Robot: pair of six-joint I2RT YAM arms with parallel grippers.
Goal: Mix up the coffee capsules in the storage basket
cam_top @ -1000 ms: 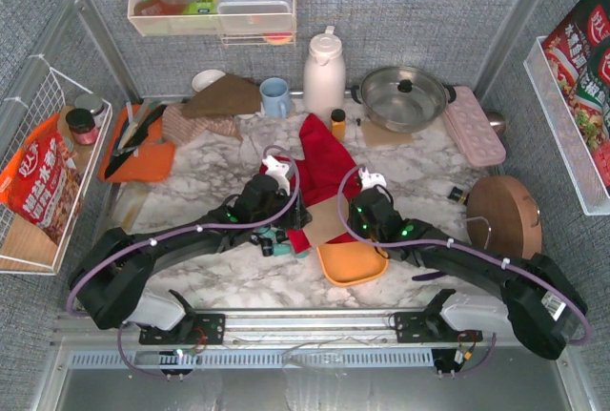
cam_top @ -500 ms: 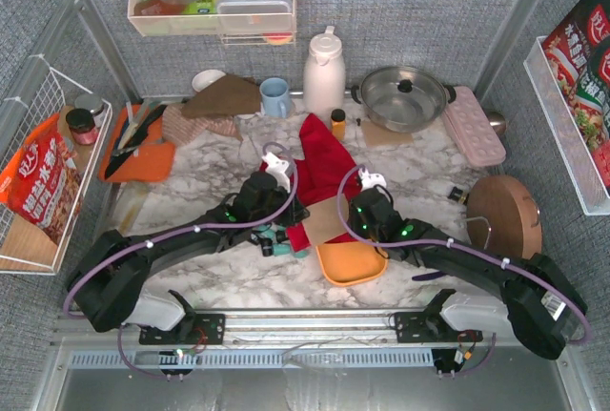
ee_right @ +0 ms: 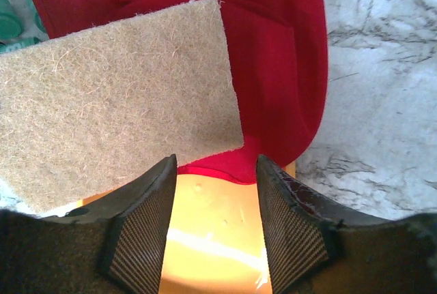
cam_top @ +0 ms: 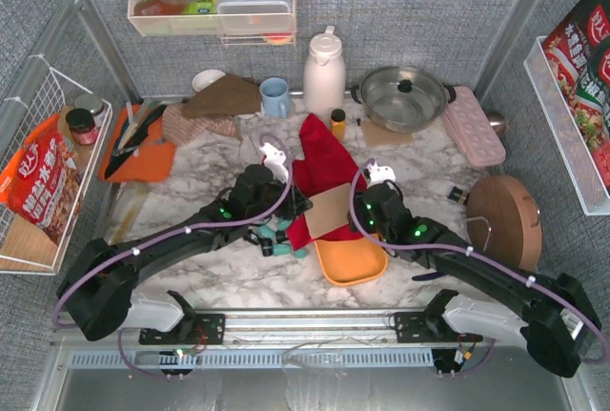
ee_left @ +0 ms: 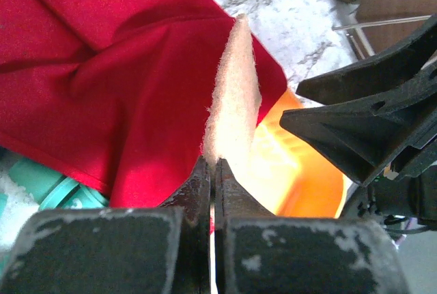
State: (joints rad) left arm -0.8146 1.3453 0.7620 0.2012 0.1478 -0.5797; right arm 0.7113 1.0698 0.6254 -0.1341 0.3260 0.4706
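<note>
The orange storage basket (cam_top: pixel 351 263) sits at the near middle of the marble desk (cam_top: pixel 219 177), between the two arms, its far rim overlapped by the near edge of a crumpled red cloth (cam_top: pixel 324 165). The coffee capsules (cam_top: pixel 277 245) that can be seen, teal-green and black, lie on the desk just left of the basket, partly tucked under the cloth's edge; how many there are cannot be told. The left pincer (ee_left: pixel 213 171) is clamped on one edge of a tan fibre pad (cam_top: pixel 329 211), holding it raised over the cloth and the basket's far-left corner; the left wrist view catches the pad edge-on between the closed fingers. The right pincer (ee_right: pixel 216 171) hangs over the basket with its jaws apart and nothing between them, the pad just ahead of its left finger. Farther back on the desk stand a white thermos (cam_top: pixel 324 72), a blue mug (cam_top: pixel 275 96) and a steel pot (cam_top: pixel 402 96), with a pink egg tray (cam_top: pixel 474 125) to the right and a round wooden board (cam_top: pixel 505 213) near the right arm.
</note>
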